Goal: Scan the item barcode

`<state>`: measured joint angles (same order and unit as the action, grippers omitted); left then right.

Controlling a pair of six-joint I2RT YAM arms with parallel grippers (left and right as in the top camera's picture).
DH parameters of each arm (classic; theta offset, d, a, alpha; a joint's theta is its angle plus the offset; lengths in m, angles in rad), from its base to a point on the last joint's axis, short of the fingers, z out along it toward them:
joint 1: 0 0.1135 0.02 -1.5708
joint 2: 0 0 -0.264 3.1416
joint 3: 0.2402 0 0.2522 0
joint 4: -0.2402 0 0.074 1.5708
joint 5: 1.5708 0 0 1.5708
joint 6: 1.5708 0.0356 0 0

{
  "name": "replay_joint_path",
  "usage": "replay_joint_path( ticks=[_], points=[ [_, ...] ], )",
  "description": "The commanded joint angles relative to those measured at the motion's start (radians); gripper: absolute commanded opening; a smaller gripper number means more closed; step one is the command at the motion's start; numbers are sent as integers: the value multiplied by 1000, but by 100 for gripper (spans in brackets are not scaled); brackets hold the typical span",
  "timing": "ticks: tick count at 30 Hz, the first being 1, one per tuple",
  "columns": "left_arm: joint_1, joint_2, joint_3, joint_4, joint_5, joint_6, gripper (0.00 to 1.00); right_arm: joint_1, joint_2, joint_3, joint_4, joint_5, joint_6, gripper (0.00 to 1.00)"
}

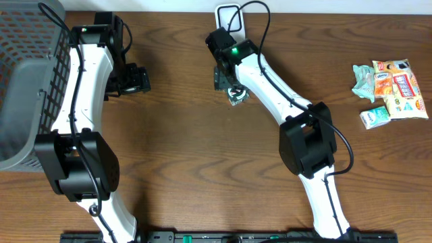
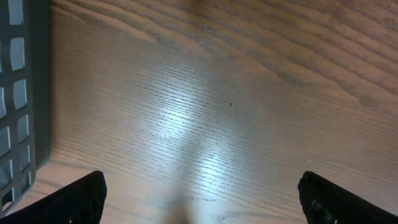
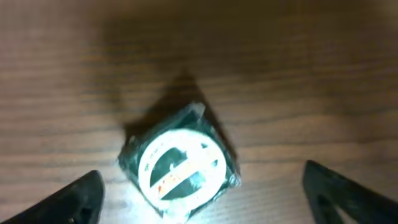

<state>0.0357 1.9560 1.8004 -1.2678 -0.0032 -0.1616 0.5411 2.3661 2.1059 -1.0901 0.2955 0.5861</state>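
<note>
A dark brown wood-grain surface [image 1: 182, 155] fills the overhead view, with only a pale strip showing along its far edge. A grey slatted basket [image 1: 27, 81] stands on the far left corner. A loose heap of bright snack packs [image 1: 395, 88] lies near the right edge, well apart from both arms. At the far centre stands a white device [image 1: 228, 15]. Both arms rise from a black rail [image 1: 229, 237] along the near edge.

The task's thing, a small dark green packet [image 3: 180, 165] with a round white label, lies on the surface just in front of the white device. The right gripper [image 3: 202, 198] hangs directly over it with its fingers spread wide on either side, gripping nothing and touching neither side of the packet. From overhead the right arm covers most of the packet, so the right wrist view shows more of its label, which is too blurred to read.

The left gripper [image 2: 205, 196] is likewise open and empty, over bare wood beside the basket. The basket's wall edges the left wrist view, which also catches light glare on the grain.
</note>
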Motion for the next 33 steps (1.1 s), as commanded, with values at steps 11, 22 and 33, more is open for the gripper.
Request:
replay_joint_path(
  ticks=[11, 22, 33],
  points=[
    [2, 6, -11, -4, -9, -13, 98, -28, 13, -48, 92, -369, -798, 99],
    [2, 6, -11, -4, -9, -13, 98, -115, 29, -122, 129, -445, -766, 99],
    [2, 6, -11, -4, -9, -13, 98, -87, 41, -231, 238, -330, -647, 66]
  ],
)
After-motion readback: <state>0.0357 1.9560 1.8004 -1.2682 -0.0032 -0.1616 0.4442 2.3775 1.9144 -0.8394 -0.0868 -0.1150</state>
